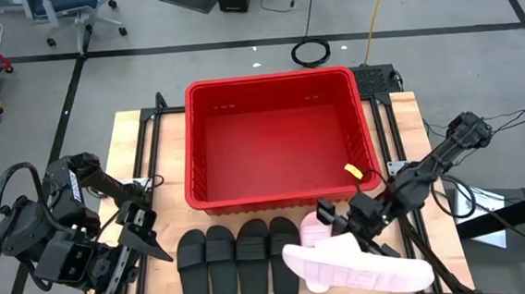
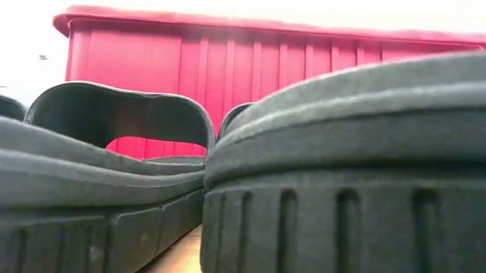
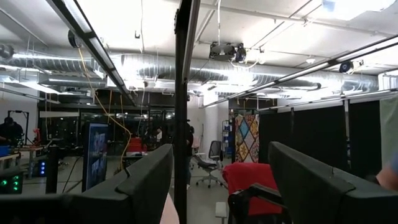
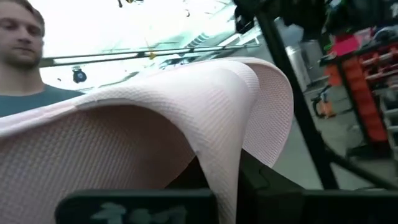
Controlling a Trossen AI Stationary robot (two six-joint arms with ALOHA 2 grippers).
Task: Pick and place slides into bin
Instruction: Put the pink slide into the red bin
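The red bin stands at the table's far middle. Several black slides lie side by side on their soles in front of it; they fill the low view. One pink slide lies on the table to their right. My right gripper is shut on the second pink slide, which is raised above the table's near right part. At the table's left, my left gripper is held up and open, with nothing between its fingers. My right gripper holds the pink slide by a textured band that arches over the fingers, pinched between the two. The slide itself hides the exact place of contact. In the high view the slide hangs clear of the table, roughly level, lying left to right.
The bin's near wall rises just behind the black slides. Bare wood shows left of the bin and right of it. A person stands beyond the table in the right wrist view.
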